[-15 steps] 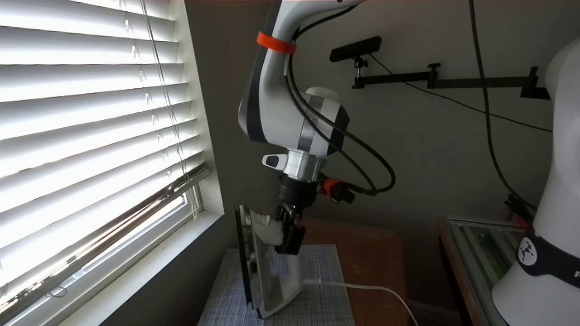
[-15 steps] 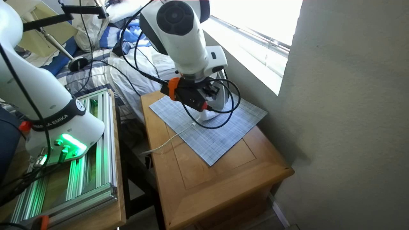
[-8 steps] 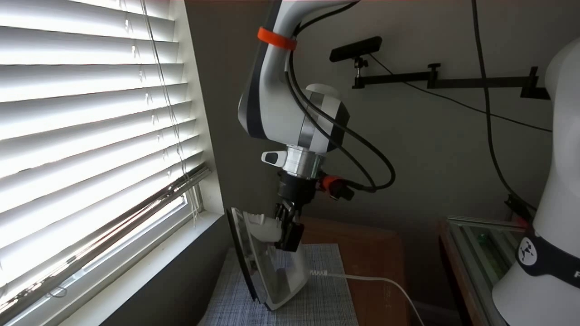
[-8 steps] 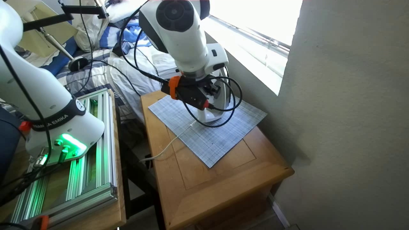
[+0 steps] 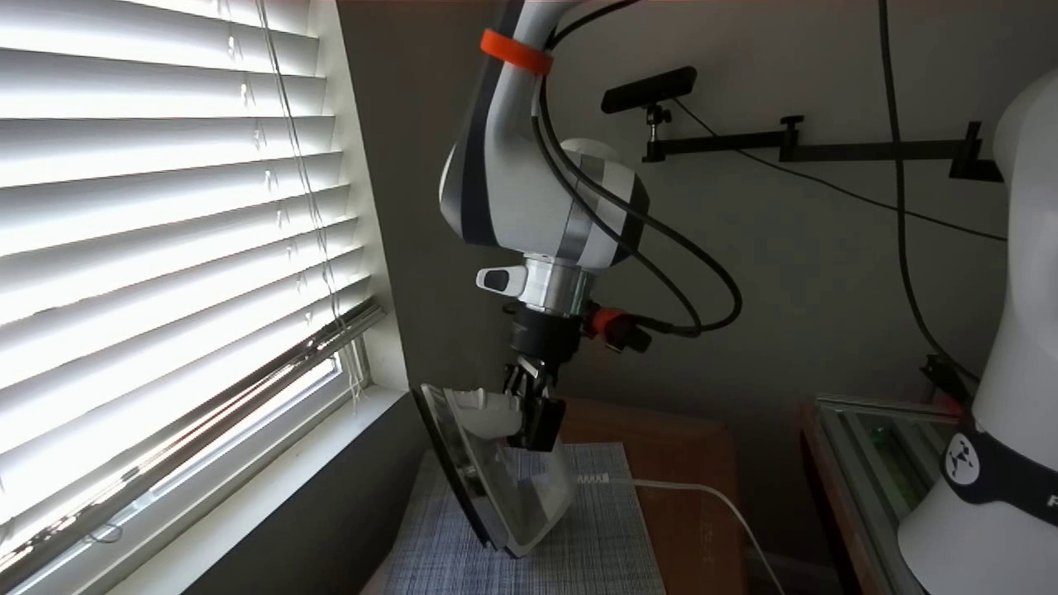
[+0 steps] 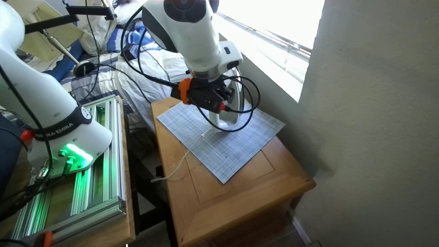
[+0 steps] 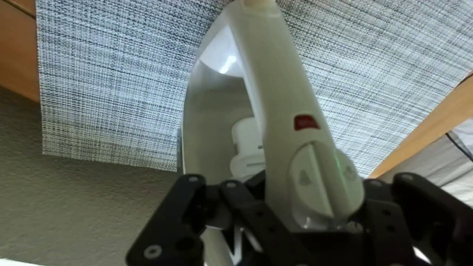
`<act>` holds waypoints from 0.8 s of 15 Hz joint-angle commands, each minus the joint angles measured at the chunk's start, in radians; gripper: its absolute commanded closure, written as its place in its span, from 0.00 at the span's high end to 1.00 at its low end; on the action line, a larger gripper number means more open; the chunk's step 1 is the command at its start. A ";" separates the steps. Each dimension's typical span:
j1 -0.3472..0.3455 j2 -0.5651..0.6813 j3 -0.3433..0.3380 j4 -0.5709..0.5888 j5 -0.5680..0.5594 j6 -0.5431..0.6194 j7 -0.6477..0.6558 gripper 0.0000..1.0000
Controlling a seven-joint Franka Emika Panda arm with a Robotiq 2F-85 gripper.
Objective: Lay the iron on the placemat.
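Note:
The white iron (image 5: 537,512) stands tilted on its heel end, nose up, dark soleplate facing the window side. It is partly hidden by the arm in an exterior view (image 6: 223,120). Its lower end appears to touch the grey-blue placemat (image 5: 603,537), also seen in an exterior view (image 6: 226,154) and the wrist view (image 7: 111,81). My gripper (image 5: 533,434) is shut on the front of the iron's handle (image 7: 284,85); in the wrist view the fingers (image 7: 312,199) lie on both sides of the handle by the dial. Fingertips are hidden.
The placemat lies on a wooden cabinet top (image 6: 240,202). The white cord (image 5: 694,486) runs from the heel over the cabinet's edge towards the robot base. A window sill (image 5: 273,487) and wall are close beside the soleplate. A bed (image 6: 137,82) is behind the cabinet.
The iron has tilted: its lower end has moved towards the robot base and its soleplate leans more towards the window. The arm has risen slightly. The placemat has slid slightly along with the iron.

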 commanded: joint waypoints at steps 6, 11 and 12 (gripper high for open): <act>0.048 -0.165 -0.017 -0.091 -0.343 0.089 0.225 0.02; 0.170 -0.078 -0.118 -0.118 -0.736 0.215 0.502 0.02; 0.217 -0.061 -0.173 -0.123 -0.816 0.228 0.551 0.02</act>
